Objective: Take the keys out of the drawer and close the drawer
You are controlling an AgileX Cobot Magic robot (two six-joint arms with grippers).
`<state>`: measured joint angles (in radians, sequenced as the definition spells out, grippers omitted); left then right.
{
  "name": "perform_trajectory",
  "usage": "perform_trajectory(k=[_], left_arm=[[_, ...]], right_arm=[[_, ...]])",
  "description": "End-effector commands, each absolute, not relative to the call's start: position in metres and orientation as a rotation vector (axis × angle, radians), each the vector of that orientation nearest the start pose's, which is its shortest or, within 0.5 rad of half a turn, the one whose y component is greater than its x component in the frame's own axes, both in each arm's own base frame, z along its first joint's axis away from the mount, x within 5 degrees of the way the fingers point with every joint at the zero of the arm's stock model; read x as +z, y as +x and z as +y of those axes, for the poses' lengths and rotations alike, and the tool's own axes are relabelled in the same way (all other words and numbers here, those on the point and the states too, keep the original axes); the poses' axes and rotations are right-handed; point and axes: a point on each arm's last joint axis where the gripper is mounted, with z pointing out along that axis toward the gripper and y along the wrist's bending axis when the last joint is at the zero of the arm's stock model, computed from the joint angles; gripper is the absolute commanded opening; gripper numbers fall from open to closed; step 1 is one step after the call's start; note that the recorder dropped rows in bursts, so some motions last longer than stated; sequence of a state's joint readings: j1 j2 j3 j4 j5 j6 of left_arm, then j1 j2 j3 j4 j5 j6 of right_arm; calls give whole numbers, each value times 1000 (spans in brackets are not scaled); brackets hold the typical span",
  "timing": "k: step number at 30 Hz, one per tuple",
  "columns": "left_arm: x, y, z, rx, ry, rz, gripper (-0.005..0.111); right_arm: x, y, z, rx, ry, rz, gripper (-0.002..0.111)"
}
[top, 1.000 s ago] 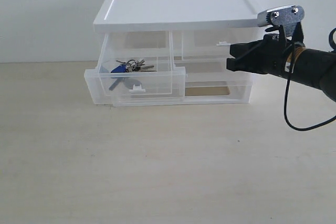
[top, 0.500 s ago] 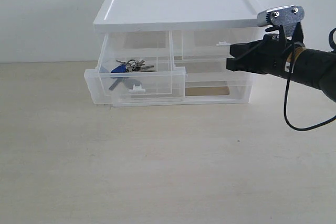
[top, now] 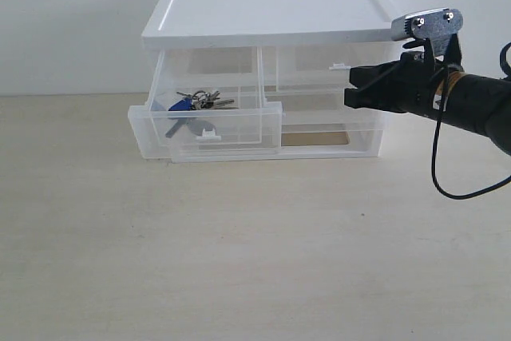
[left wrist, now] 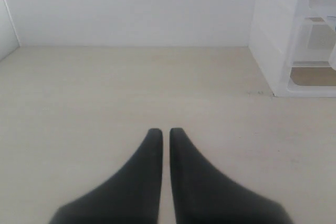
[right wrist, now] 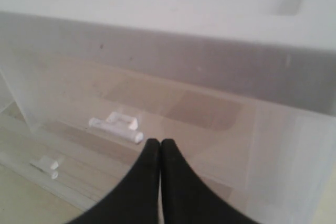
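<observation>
keys (top: 196,102) in open drawer (top: 209,128)

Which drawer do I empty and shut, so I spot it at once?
Find the translucent plastic cabinet with the flat white top. Its upper row has two half-width drawers; the one you want is the left translucent drawer. Unlike the shut right half-width drawer and the full-width drawer below, it is pulled out and holds silver keys with a blue fob.

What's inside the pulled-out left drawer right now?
The drawer holds the keys with their blue fob, toward the exterior view's left. The bunch's lower part shows only blurred through the translucent front wall; nothing else can be made out inside.
</observation>
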<state>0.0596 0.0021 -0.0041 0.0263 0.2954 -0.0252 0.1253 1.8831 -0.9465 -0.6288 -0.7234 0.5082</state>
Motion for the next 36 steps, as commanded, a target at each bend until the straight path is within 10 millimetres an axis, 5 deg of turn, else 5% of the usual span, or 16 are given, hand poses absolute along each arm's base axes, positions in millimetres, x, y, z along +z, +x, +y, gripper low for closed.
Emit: perform_trajectory(k=[1,30,36], left_arm=[[186,54,4,43,-73,1783,4],[186,54,4,43,-73,1783,4],[186,54,4,43,-73,1783,4]], right_arm=[[194,392,66,426,-185,1772,0],[198,391,70,545,-120,1762,0],[205,380,78,573,-292,1818,0]])
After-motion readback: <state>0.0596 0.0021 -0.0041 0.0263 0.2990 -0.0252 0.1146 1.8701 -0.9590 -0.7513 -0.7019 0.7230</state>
